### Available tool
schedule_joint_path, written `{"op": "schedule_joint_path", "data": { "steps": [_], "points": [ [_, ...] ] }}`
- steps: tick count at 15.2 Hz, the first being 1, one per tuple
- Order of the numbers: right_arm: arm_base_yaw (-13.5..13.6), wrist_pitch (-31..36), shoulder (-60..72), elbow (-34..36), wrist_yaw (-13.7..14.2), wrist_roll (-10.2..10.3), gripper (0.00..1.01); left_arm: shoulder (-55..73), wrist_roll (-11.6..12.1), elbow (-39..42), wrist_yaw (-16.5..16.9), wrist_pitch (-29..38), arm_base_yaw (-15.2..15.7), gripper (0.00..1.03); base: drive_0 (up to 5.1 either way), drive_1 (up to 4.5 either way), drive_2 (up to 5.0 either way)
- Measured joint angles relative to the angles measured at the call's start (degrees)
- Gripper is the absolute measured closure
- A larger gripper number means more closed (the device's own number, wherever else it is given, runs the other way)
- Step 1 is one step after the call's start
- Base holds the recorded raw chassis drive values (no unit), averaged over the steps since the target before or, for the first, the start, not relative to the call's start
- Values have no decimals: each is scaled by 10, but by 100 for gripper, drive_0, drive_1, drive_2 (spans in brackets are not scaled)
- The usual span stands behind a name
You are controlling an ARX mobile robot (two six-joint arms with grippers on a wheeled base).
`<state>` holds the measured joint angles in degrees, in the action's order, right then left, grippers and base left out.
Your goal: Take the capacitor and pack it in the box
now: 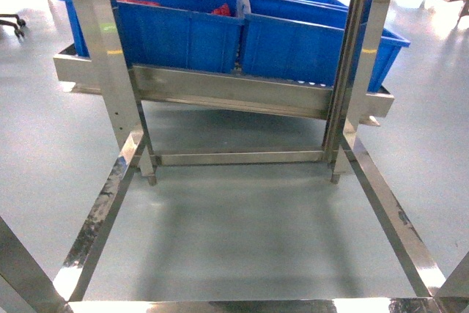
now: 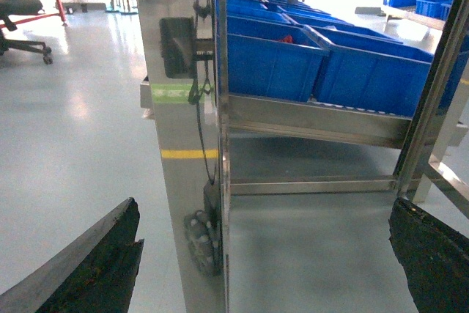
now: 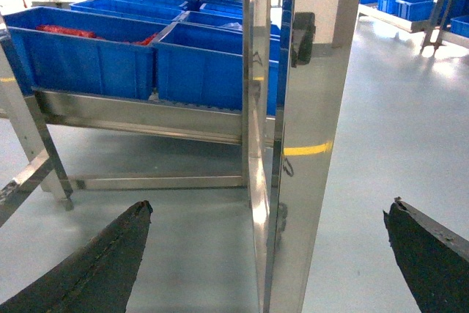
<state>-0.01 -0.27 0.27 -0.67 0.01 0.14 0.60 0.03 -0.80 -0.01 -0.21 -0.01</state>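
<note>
Orange-red pieces (image 1: 222, 9) lie in a blue bin on the rack, too small to tell whether they are the capacitor. More of them show in the left wrist view (image 2: 286, 38) and the right wrist view (image 3: 66, 31). The box is out of view. My left gripper (image 2: 264, 210) is open, its dark fingers (image 2: 102, 262) spread wide low over the floor, holding nothing. My right gripper (image 3: 271, 207) is open too, with its fingers (image 3: 425, 254) far apart and empty. Neither gripper shows in the head view.
A steel rack (image 1: 227, 93) carries rows of blue bins (image 1: 179, 34) on a sloped shelf. Its upright posts (image 1: 102, 56) and floor rails (image 1: 95, 218) frame the grey floor ahead. A steel post (image 2: 183, 144) stands before the left gripper, another post (image 3: 308, 144) before the right. An office chair (image 2: 22, 27) stands far left.
</note>
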Motion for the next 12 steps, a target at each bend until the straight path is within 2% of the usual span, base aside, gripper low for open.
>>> {"op": "schedule_joint_path", "data": {
  "steps": [12],
  "points": [
    [0, 0, 0, 0, 0, 0, 3, 0, 0, 0, 0, 0, 0, 5, 0, 0, 0]
  ]
}}
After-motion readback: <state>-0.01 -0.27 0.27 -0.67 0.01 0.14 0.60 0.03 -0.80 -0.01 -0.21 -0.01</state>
